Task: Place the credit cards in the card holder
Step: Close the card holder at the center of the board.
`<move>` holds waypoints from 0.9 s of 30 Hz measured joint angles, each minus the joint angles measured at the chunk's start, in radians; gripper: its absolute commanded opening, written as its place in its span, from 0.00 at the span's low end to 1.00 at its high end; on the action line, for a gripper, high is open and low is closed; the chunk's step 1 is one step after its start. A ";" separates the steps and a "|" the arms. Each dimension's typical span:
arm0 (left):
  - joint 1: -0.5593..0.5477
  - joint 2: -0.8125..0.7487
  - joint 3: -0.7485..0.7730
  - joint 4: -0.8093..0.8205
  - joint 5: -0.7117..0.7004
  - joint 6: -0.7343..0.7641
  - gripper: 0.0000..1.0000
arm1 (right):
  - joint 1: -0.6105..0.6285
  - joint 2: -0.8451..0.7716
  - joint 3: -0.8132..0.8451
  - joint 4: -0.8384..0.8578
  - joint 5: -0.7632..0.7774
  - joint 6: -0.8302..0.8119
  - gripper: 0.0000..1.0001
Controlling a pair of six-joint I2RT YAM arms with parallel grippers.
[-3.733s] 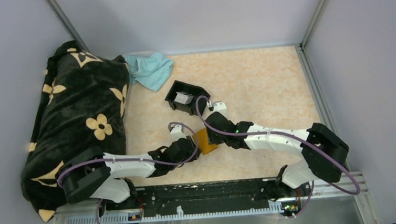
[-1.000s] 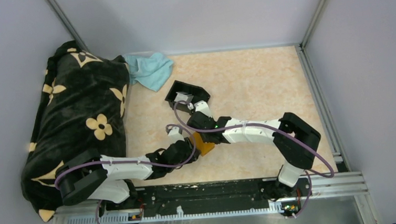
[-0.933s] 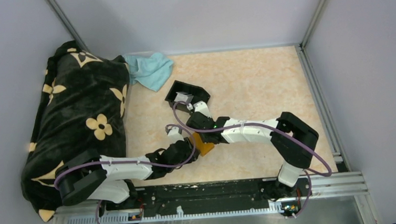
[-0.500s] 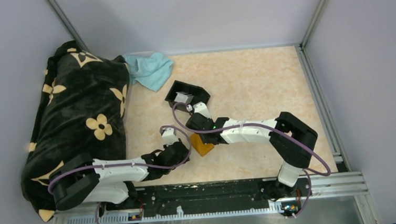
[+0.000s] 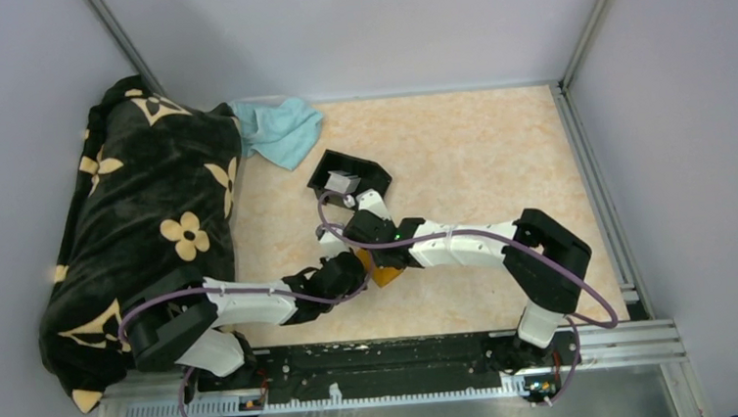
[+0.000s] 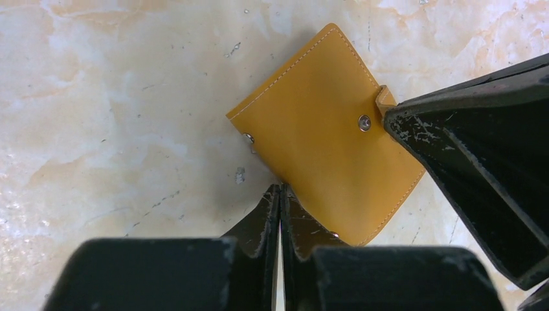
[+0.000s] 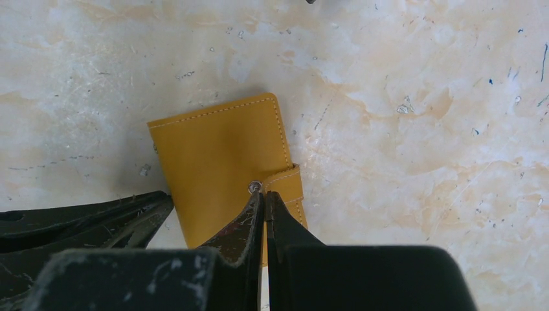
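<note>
- One orange wallet [image 6: 324, 155] lies folded shut on the counter [image 5: 480, 161], just toward 6 o'clock from the middle. One tab [image 7: 285, 183] wraps over its edge, with a metal snap [image 6: 364, 122] beside it.
- The left jaws are clenched tip to tip, touching the wallet's edge opposite the tab.
- The right jaws are clenched too, with their tips at the snap.
- One black tray [image 5: 367, 169] stands at 11 o'clock from the wallet. It holds at least one pale card [image 5: 343, 182]; the exact count cannot be told.
- One teal cloth [image 5: 281, 129] lies at 10 o'clock.
- One black blanket [image 5: 140, 215] with cream flowers fills the 9 o'clock side.
</note>
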 measured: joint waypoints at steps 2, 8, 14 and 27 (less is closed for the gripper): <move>0.004 0.008 0.000 0.016 0.003 0.003 0.08 | 0.001 0.000 0.002 -0.002 0.004 -0.003 0.00; 0.010 0.012 0.000 0.030 0.014 0.006 0.08 | 0.003 0.003 0.013 -0.014 0.014 -0.010 0.00; 0.014 0.012 -0.002 0.035 0.024 0.007 0.08 | 0.003 0.021 0.013 -0.014 0.019 -0.010 0.00; 0.020 0.011 -0.008 0.050 0.040 -0.002 0.08 | 0.004 0.051 0.023 -0.011 0.041 -0.010 0.04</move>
